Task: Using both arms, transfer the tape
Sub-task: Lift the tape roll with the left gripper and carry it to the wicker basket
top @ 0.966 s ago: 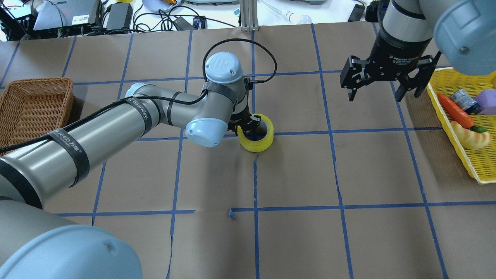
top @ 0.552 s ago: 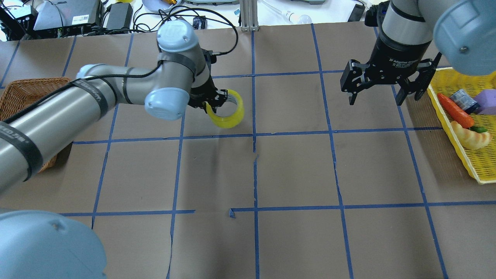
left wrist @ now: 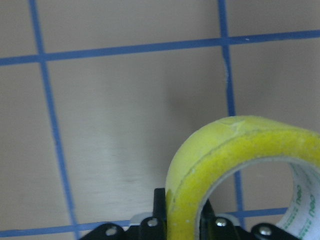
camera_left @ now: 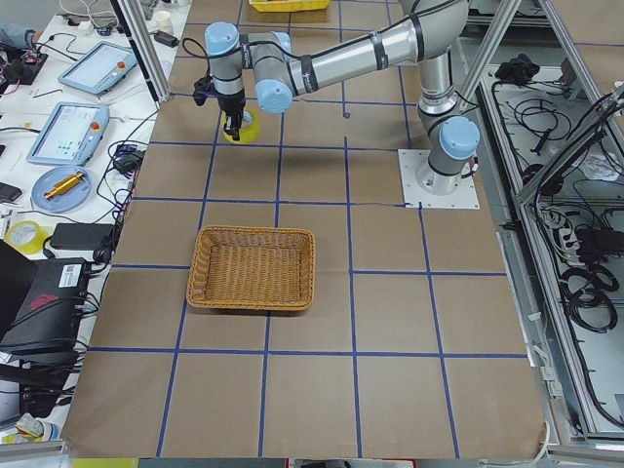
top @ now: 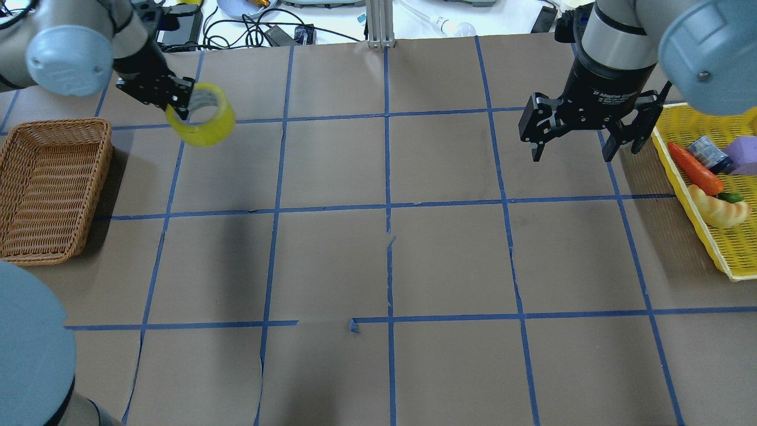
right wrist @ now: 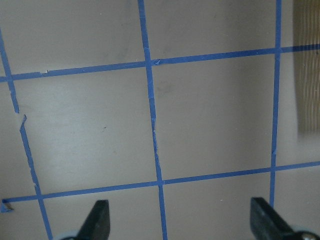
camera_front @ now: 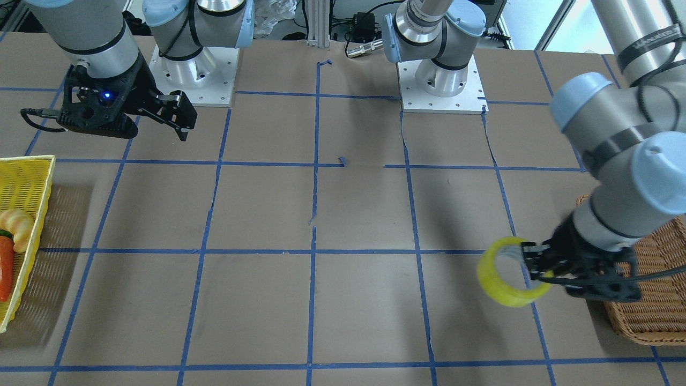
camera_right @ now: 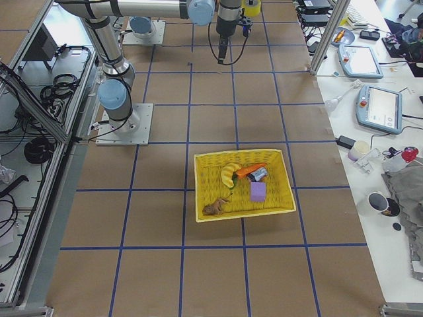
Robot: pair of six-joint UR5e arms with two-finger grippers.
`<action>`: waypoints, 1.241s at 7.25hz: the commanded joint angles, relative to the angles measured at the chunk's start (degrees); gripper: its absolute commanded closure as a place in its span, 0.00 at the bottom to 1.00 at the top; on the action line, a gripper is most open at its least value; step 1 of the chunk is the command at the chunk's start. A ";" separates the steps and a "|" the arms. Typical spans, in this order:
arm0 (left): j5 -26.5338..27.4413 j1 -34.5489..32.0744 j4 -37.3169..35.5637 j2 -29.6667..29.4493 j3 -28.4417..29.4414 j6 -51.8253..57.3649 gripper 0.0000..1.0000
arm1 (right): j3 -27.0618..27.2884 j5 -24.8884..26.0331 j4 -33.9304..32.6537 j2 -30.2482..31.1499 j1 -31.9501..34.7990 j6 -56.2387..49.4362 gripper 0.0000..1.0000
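The left gripper pinches the wall of the tape. In the left wrist view, 1 finger sits inside the ring and the other outside it. The yellow roll hangs tilted from the fingertips, so the overhead view looks partly into its pale core. It is held above the brown paper of the table, at the far left of the work area. It hangs just past the far corner of the wicker basket, apart from the rim and not over the basket. In the front-facing view the roll sticks out on the side of the gripper away from the basket, and the gripper body overlaps the basket's edge.

The right gripper hangs over the far right part of the table with its 2 fingers spread wide. Nothing sits between them, and the right wrist view shows only blue grid lines and paper under the 2 fingertips. It hangs near the yellow basket, which lies at the table's right edge. That basket holds a carrot, a pale bread-like toy, a purple block and a small dark item too small to name.

The 2 grippers are well apart, on opposite sides of the table.
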State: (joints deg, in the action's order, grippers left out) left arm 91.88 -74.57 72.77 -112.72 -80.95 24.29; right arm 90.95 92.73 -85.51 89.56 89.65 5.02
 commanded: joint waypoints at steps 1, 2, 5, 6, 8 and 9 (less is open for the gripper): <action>0.06 13.52 0.01 -1.17 2.02 17.65 1.00 | 0.01 -0.36 -0.44 -0.18 0.00 -0.01 0.00; 0.06 18.44 -1.04 -2.57 1.94 26.51 1.00 | 0.01 -0.36 -0.53 -0.27 0.00 0.25 0.00; -2.91 26.56 -8.94 -8.98 1.85 39.66 1.00 | 0.01 -0.27 -0.71 -0.27 -0.53 -0.01 0.00; -3.63 27.45 -10.00 -11.09 1.76 39.79 1.00 | 0.10 -0.27 -0.97 -0.27 -0.44 0.08 0.00; -4.94 27.46 -14.56 -14.35 0.97 38.12 1.00 | 0.10 -0.53 -1.15 -0.27 -0.44 0.16 0.00; -4.86 27.46 -15.02 -15.15 0.97 38.20 0.81 | 0.10 -0.45 -1.32 -0.27 -0.44 0.08 0.00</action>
State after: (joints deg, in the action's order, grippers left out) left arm 87.39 -47.18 59.20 -126.38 -79.86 62.68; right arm 91.05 92.33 -86.65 89.29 89.21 5.13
